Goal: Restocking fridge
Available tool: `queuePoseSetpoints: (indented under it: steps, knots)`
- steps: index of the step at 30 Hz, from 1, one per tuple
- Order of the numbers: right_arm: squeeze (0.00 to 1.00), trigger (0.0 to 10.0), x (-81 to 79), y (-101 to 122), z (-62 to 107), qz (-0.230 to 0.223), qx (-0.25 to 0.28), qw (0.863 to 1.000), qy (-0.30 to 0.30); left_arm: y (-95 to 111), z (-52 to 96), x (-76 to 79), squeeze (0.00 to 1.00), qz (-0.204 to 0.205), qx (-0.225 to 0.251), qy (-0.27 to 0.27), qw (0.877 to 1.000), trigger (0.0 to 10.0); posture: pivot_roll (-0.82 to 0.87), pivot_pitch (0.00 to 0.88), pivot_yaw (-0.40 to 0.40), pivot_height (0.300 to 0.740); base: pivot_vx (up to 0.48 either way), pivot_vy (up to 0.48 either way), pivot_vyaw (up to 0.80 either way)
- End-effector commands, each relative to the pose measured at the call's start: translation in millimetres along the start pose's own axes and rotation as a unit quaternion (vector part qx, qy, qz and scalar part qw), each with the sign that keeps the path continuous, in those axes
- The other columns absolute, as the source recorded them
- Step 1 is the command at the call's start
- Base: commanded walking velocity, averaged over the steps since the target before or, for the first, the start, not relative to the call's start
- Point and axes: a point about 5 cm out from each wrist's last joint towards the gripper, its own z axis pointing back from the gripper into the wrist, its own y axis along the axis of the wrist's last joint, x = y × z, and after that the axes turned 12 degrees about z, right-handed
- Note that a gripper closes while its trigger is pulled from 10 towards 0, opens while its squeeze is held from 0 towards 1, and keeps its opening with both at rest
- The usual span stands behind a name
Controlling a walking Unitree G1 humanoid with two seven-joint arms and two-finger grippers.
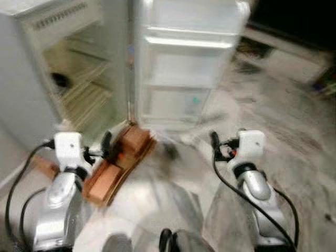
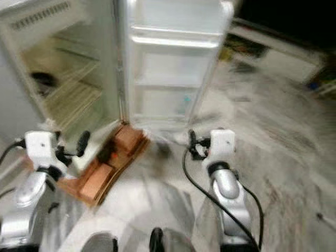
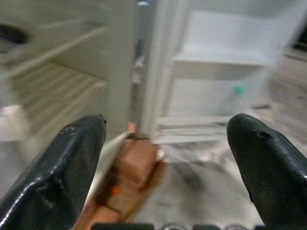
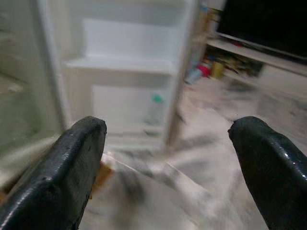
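The white fridge [image 1: 31, 100] stands open ahead on the left, with bare wire shelves inside and a dark item [image 1: 60, 80] on one of them. Its door [image 1: 184, 63] is swung wide; a clear bottle with a green cap [image 4: 156, 108] stands in the lowest door rack. On the floor at the foot of the fridge lies an open cardboard box [image 1: 118, 163] with brown packs in it. My left gripper [image 1: 102, 149] hovers open just left of the box, holding nothing. Over the bare floor on the right, my right gripper [image 1: 215, 144] is open and empty too. All views are blurred.
A marbled grey floor [image 1: 273, 110] spreads to the right of the fridge door. A low white shelf [image 4: 249, 48] with small colourful items runs along the far right wall, below a large dark panel [image 1: 294, 21].
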Motion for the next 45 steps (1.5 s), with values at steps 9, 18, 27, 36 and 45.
queuePoseSetpoints:
  steps: [9,18,27,36,45]
  knots:
    - [0.0,10.0,9.5,11,-9.3,0.016,0.022,1.0,-0.009,6,-0.5,0.2,0.0,-0.04,0.0,-0.008,0.999,10.0,0.11,0.086,-0.078,0.74,0.146,-0.383,-0.8]
    - [0.0,10.0,10.8,9,-9.8,-0.004,0.029,0.999,-0.033,0,-2.2,-7.7,0.0,-0.053,-0.019,0.0,0.998,10.0,0.1,0.079,-0.011,0.74,0.409,0.0,-0.47]
    - [0.0,10.0,21.5,3,0.6,0.001,0.029,0.996,-0.085,3,-22.5,9.3,0.0,-0.092,-0.037,-0.076,0.992,10.0,0.04,0.078,0.057,0.74,0.0,0.0,0.0]
    - [0.0,10.0,19.8,8,0.2,0.066,0.05,0.992,-0.091,1,-32.5,20.7,0.0,-0.059,-0.013,-0.098,0.993,10.0,0.0,0.053,0.004,0.74,0.183,0.0,0.0]
    - [0.0,10.0,5.5,23,-12.0,0.009,0.071,0.997,-0.019,-8,-23.7,18.6,0.0,-0.045,-0.012,-0.081,0.996,10.0,0.01,0.067,-0.031,0.74,0.449,0.0,0.0]
